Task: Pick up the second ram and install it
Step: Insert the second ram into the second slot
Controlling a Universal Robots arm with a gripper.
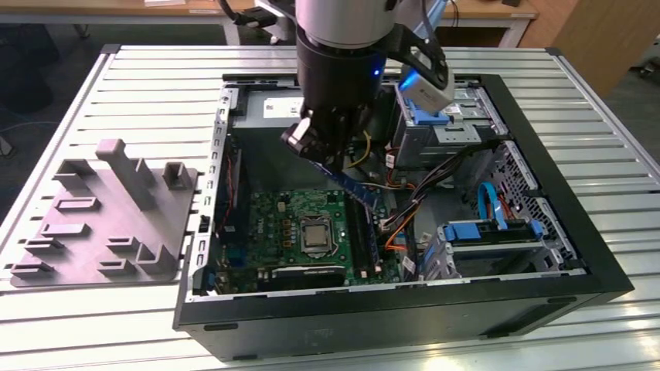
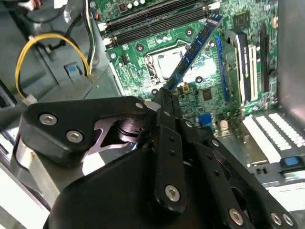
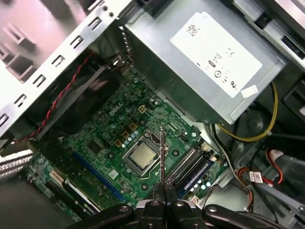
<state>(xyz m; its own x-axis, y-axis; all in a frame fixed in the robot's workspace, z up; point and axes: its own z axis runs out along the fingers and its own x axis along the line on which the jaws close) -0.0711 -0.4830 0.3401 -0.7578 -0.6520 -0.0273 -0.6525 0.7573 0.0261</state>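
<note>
My gripper (image 1: 332,164) hangs inside the open computer case and is shut on the second ram (image 1: 358,191), a thin blue-green strip slanting down from the fingers above the motherboard (image 1: 289,224). In the second wrist view the second ram (image 2: 193,50) juts out from the gripper (image 2: 167,93) over the processor socket (image 2: 174,59), short of the long black memory slots (image 2: 157,24). The first wrist view shows the second ram (image 3: 162,152) edge-on, rising from the gripper (image 3: 162,188) between the socket (image 3: 141,156) and the slots (image 3: 190,167).
The black case (image 1: 577,255) stands on a slatted metal table. A grey power-supply box (image 3: 205,62) sits at its far end, with drive bays and loose cables (image 1: 413,193) on the exterior view's right. A grey moulded fixture (image 1: 113,216) lies left of the case.
</note>
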